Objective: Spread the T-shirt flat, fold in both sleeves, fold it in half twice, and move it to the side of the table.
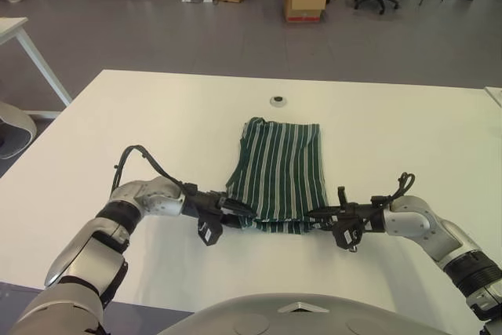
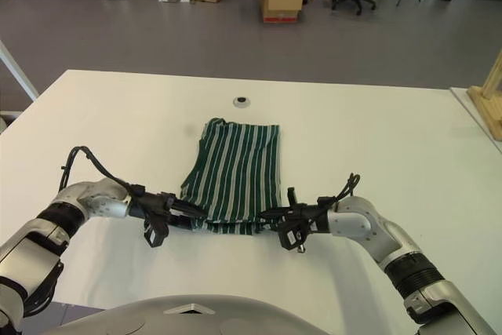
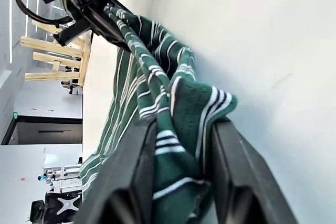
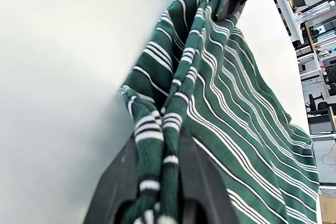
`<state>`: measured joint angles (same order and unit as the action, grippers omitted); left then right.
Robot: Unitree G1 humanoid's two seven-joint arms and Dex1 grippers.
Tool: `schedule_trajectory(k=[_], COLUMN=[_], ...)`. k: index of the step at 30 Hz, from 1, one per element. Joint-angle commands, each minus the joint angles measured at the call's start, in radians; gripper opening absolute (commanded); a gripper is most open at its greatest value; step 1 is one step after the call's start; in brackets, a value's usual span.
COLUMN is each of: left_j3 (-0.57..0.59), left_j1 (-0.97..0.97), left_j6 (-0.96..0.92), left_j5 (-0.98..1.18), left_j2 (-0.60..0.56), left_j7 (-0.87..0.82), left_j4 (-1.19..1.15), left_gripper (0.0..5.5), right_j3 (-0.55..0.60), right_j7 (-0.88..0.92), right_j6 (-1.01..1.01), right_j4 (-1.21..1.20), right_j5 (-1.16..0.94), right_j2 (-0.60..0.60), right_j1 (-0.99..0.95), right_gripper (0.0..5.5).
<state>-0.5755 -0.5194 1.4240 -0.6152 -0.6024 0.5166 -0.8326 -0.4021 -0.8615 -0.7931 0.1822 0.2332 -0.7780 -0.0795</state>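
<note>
The fingers (image 3: pixel 131 182) of the left gripper (image 1: pixel 238 213) are clamped on a bunched fold of the T-shirt (image 1: pixel 278 170), with cloth filling the narrow gap between them. The right gripper (image 1: pixel 315 214) pinches the same near hem, its fingers (image 4: pixel 199 182) almost together around the striped fabric. In the eye views the fingertips disappear into the rumpled hem, so the grip is hard to make out there. Which end is the collar cannot be told.

The green, white-striped T-shirt lies as a folded rectangle at the centre of the white bench (image 1: pixel 141 115). Its long axis runs from lower centre toward upper centre of the frame, with the stripes along it. The left gripper holds the lower-left corner, the right gripper the lower-right corner.
</note>
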Motion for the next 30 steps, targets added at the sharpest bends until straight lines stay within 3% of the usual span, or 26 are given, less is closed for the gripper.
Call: schedule_trajectory(k=[1, 5, 10, 13, 17, 21, 23, 26, 30], left_j3=[-0.082, -0.175, -0.250, -0.226, -0.128, -0.009, 0.069, 0.175, 0.219], left_j1=[0.062, 0.144, 0.289, 0.347, 0.402, 0.402, 0.353, 0.200, -0.027], left_j6=[-0.125, -0.276, -0.813, -1.061, -1.179, -1.378, -1.545, -1.729, -1.708], left_j5=[0.026, 0.403, 0.903, 1.028, 1.079, 1.221, 1.339, 1.417, 1.260], left_j2=[0.008, -0.023, -0.233, -0.324, -0.342, -0.366, -0.338, -0.218, -0.021], left_j7=[0.116, 0.428, 0.782, 0.857, 0.873, 0.939, 0.929, 0.843, 0.761], left_j4=[-0.110, 0.000, 0.596, 0.814, 0.876, 0.889, 0.856, 0.772, 0.491], left_gripper=[0.90, 0.44, 0.12, 0.10, 0.10, 0.09, 0.09, 0.09, 0.09], right_j3=[-0.008, -0.009, -0.002, 0.014, 0.088, 0.219, 0.240, 0.207, 0.152], right_j7=[-0.021, -0.044, -0.111, -0.208, -0.309, -0.335, -0.302, -0.298, -0.309], right_j6=[0.022, 0.052, 0.195, 0.415, 0.775, 1.225, 1.396, 1.516, 1.572], right_j4=[-0.004, -0.020, -0.134, -0.325, -0.577, -0.672, -0.608, -0.446, -0.193], right_j5=[-0.004, -0.047, -0.197, -0.380, -0.674, -1.145, -1.289, -1.243, -1.100], right_j2=[-0.019, -0.021, -0.038, -0.121, -0.282, -0.385, -0.337, -0.258, -0.136], right_j1=[0.003, 0.016, 0.072, 0.164, 0.244, 0.146, -0.004, -0.172, -0.319], right_gripper=[0.16, 0.15, 0.15, 0.15, 0.15, 0.15, 0.15, 0.15, 0.15])
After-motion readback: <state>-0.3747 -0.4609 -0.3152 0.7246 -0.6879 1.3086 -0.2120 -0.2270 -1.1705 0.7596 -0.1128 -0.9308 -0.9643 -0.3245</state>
